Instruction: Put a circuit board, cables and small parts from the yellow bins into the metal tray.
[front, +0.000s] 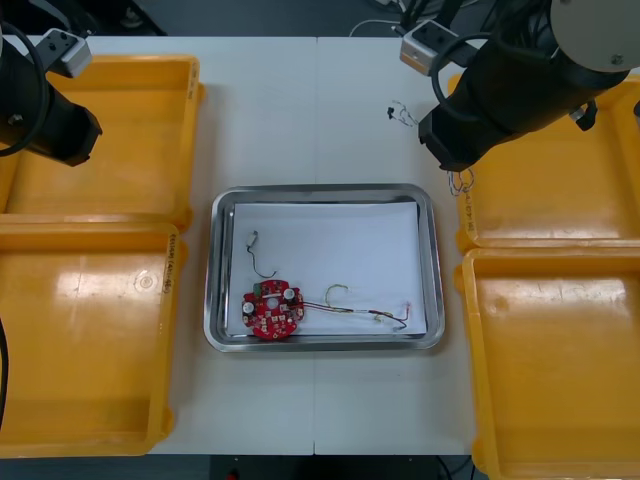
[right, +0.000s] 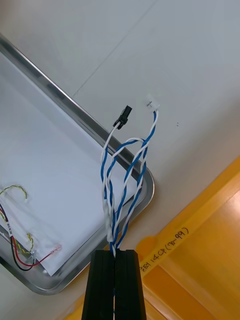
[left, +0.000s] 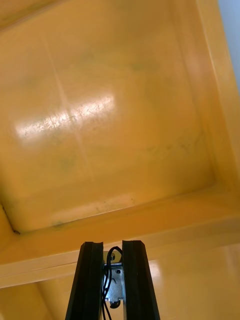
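Observation:
My right gripper (right: 114, 252) is shut on a twisted blue and white cable (right: 125, 175). The cable ends in a black plug (right: 123, 117) and a white plug (right: 151, 104), which hang over bare table just past the metal tray's corner (right: 145, 192). In the front view the right arm (front: 520, 90) hovers between the tray (front: 432, 260) and the far right bin, with cable strands (front: 461, 182) showing under it. My left gripper (left: 113, 245) is shut on a small metal part (left: 115, 280) with a black wire, above the far left yellow bin (front: 110, 150).
In the white-lined tray lie a round red circuit board (front: 271, 309), a red and yellow cable (front: 365, 310) and a thin dark cable (front: 258, 255). The near left bin (front: 80, 340), far right bin (front: 550, 190) and near right bin (front: 560, 360) flank it.

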